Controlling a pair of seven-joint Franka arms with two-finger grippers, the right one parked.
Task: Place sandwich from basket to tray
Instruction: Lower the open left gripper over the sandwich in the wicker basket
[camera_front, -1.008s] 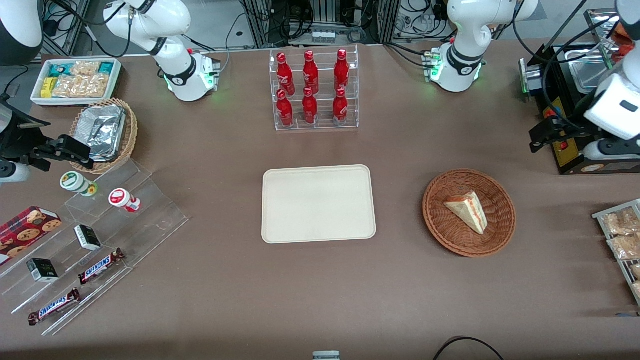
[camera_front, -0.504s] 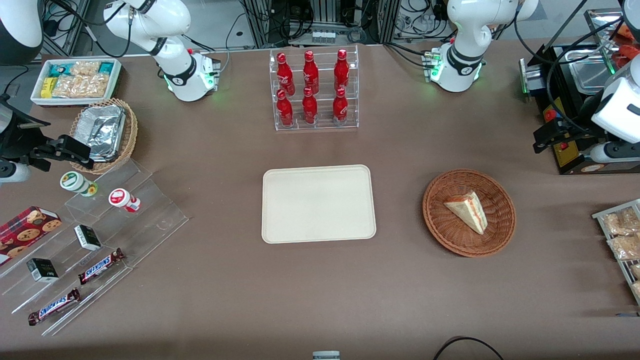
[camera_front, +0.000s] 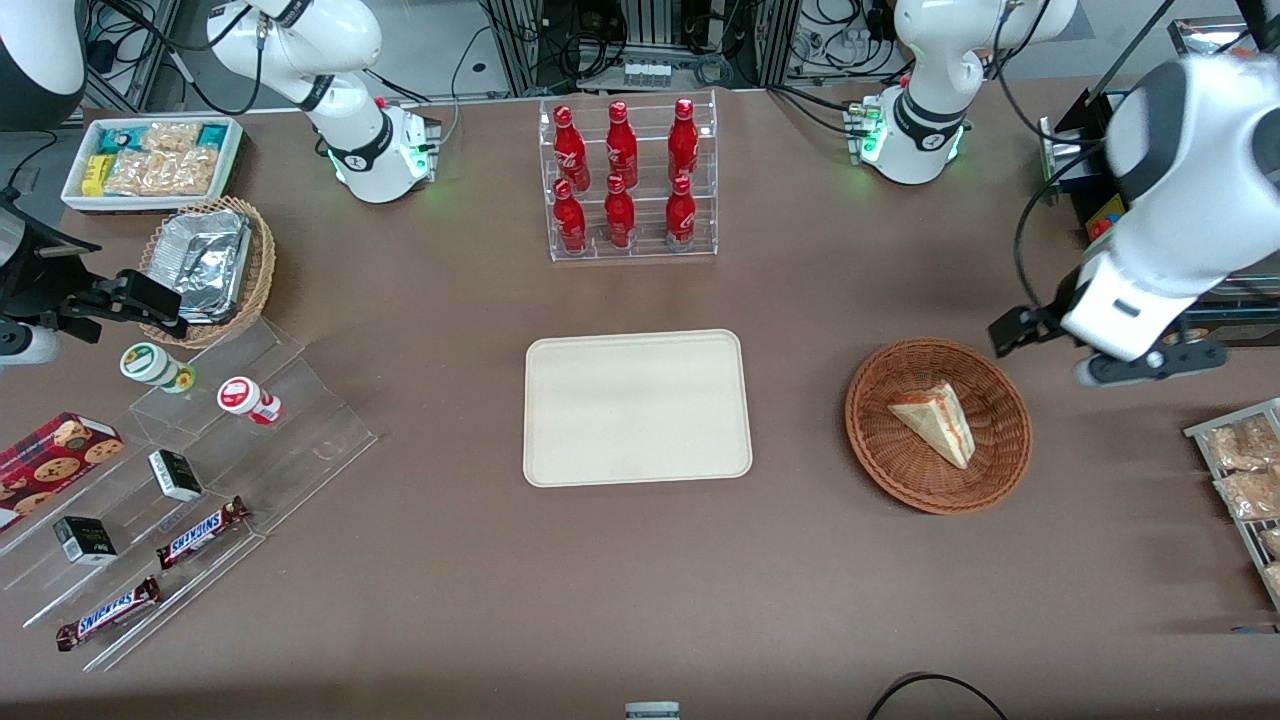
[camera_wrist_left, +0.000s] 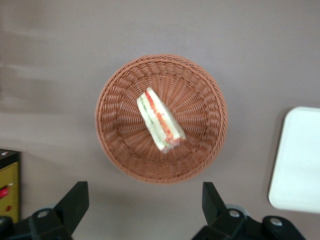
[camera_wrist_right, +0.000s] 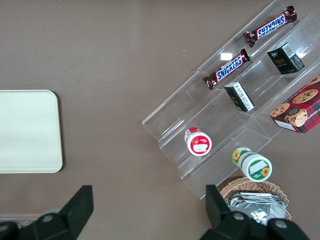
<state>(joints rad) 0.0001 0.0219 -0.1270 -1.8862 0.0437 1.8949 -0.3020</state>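
Note:
The sandwich (camera_front: 934, 421) is a pale wedge with a red and green edge, lying in the round reddish-brown basket (camera_front: 880, 450). The left wrist view shows the sandwich (camera_wrist_left: 160, 120) near the middle of the basket (camera_wrist_left: 112, 135). My gripper (camera_front: 1030, 330) hangs well above the table, just outside the basket's rim, toward the working arm's end and slightly farther from the front camera. In the wrist view the gripper (camera_wrist_left: 144, 202) is open, its black fingers (camera_wrist_left: 75, 200) wide apart with only bare table between them. The cream tray (camera_front: 637, 407) lies flat mid-table with nothing on it; the whole tray (camera_wrist_left: 300, 160) shows.
A clear rack of red bottles (camera_front: 625, 180) stands farther from the front camera than the tray. A black appliance (camera_front: 1110, 220) sits by the arm. Snack packets (camera_front: 1245, 470) lie at the working arm's end. Acrylic steps (camera_front: 250, 430) with snacks lie toward the parked arm's end.
The left arm has swung from the black appliance toward the basket, nearer the front camera. Its gripper now hangs by the basket's rim. Sandwich, basket and tray have not moved.

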